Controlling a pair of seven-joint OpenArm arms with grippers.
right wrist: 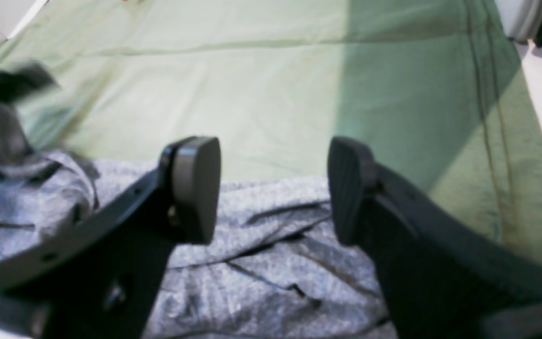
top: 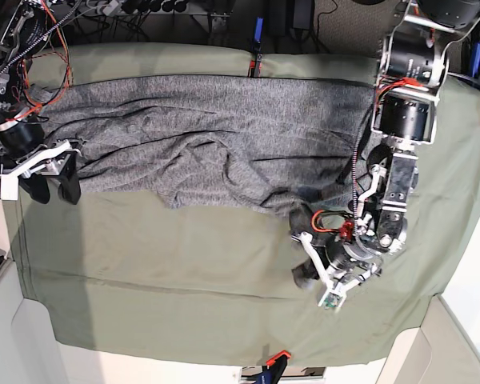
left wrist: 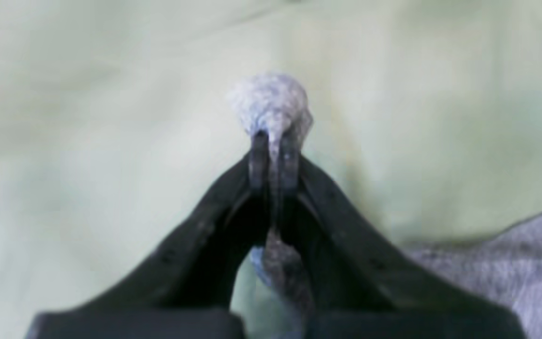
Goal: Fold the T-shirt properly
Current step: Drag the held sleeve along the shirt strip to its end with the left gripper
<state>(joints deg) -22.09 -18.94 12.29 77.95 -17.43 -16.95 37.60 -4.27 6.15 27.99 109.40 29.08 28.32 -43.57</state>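
Folding step: you look to be at the pick-up of one edge of the T-shirt, with the other side not yet taken, so get both grips set before you lift.
Where the shirt lies: it is spread crumpled across the far half of the tabletop, on the olive-green cloth, rumpled through the middle with its near edge uneven.
Left gripper: its tips are pressed together on a small tuft of the grey knit, which bulges out past them (the pinch looks thin, in my judgement).
Right gripper: its pads stand spread wide, hovering well above the shirt's edge and holding nothing.
Doing it well: bring your right gripper down onto the shirt's edge and take a deeper bite than the left has.
Lift: raise both sides together and evenly, so the fabric hangs flat instead of twisting.
Risk: a shallow pinch may slip once the cloth's weight comes on.
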